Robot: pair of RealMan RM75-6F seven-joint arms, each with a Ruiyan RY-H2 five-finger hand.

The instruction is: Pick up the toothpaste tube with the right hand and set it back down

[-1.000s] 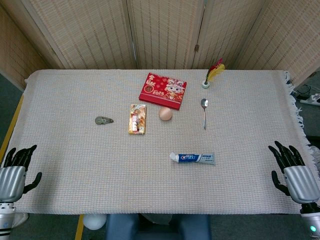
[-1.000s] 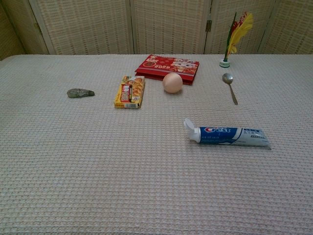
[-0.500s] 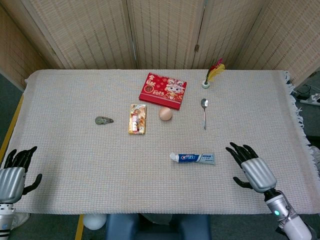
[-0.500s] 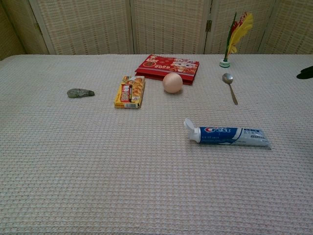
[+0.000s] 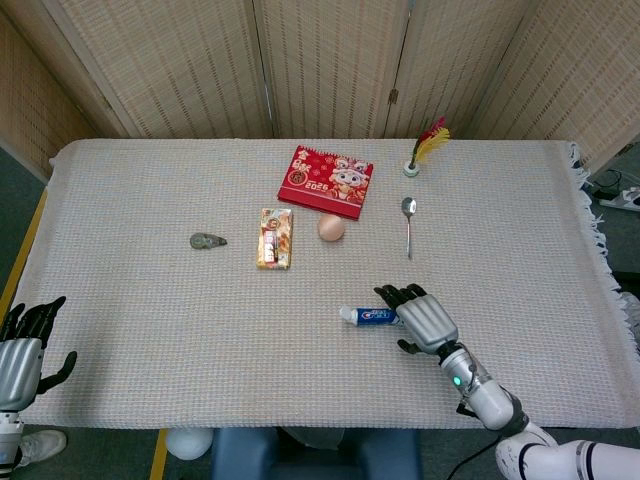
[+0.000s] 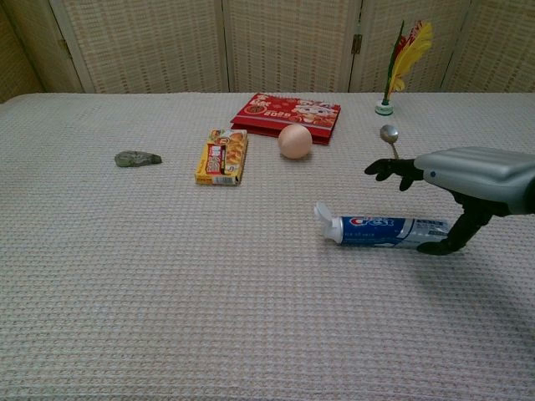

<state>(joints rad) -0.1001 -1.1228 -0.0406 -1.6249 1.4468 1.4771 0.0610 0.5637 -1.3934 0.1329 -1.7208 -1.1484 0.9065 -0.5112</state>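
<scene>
Your right hand hovers open over the toothpaste tube (thumb low beside it); lower straight down and close across its middle.

Bare woven cloth spreads across the lower left of the head view, wide room for a hand. Obstacles cluster upper centre: red box, egg, snack pack, spoon, feather holder. The toothpaste tube lies well apart from them.
</scene>
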